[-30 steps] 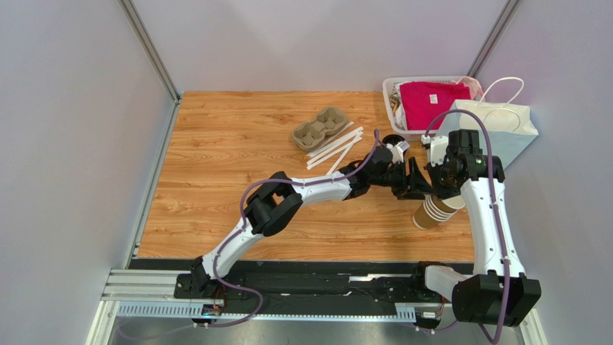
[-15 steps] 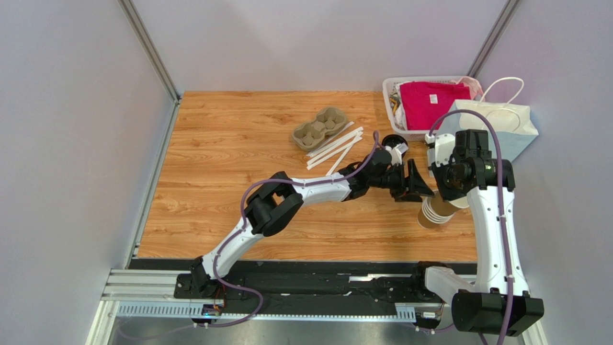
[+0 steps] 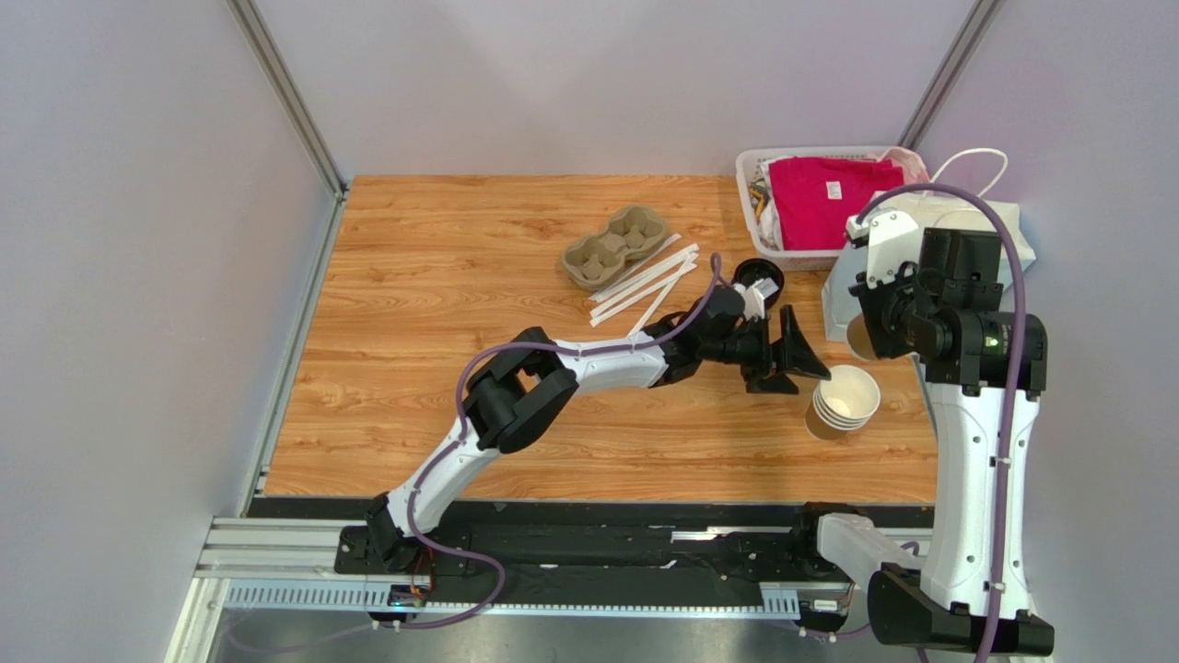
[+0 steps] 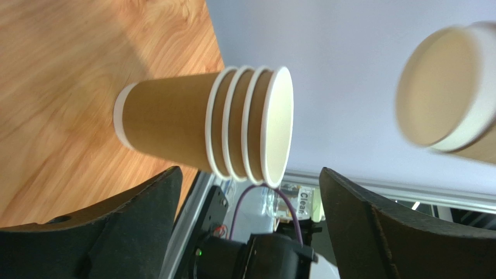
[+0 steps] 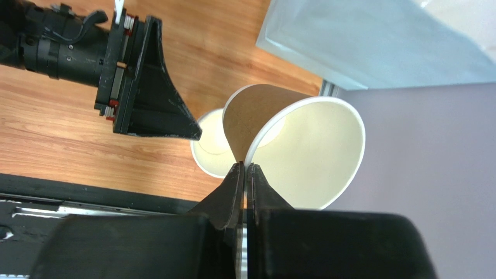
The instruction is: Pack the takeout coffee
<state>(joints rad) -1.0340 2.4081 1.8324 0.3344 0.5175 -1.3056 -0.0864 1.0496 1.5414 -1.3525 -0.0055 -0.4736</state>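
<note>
A table with a light wooden top stands inside a booth of plain pale grey walls. Thin metal posts run up at the two far corners. A metal rail lies along the near edge. The light is soft and even.

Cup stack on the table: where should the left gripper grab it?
Pinch the cup stack on its brown wall, below the nested rims, coming in level from the left arm's side. It stands upright, mouth up, and the open left gripper faces that wall.
</note>
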